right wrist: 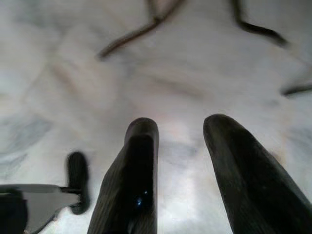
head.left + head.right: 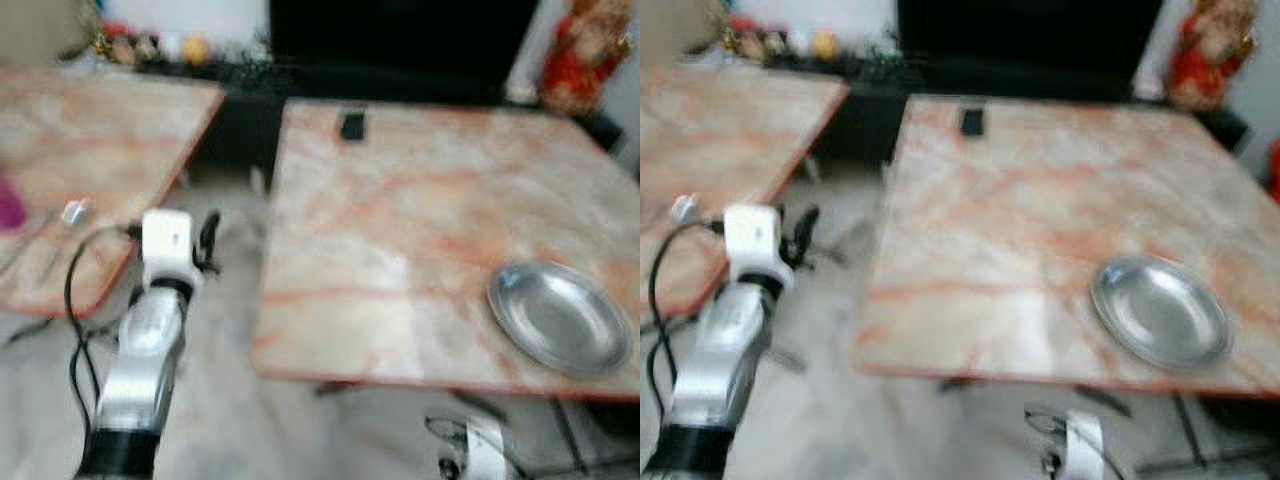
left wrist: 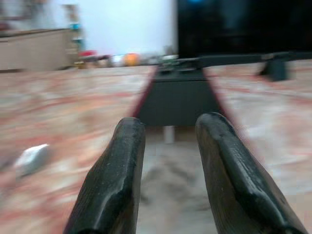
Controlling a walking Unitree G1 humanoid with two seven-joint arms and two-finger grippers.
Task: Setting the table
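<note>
Near the right front edge of the marble table [image 2: 400,240], a steel plate [image 2: 560,317] is lying, probably light, stiff and slippery, best pinched at its rim, while both the left gripper [image 3: 168,161] and the right gripper [image 1: 183,165] are hanging parted and empty.

No legible text or labels

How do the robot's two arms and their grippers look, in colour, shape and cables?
The left arm is silver metal with a black band low down, a white block at the wrist and a thin black cable looping beside it. The left gripper and the right gripper each have two long, rounded black fingers with a gap between them. The right arm shows as a white wrist block.
</note>
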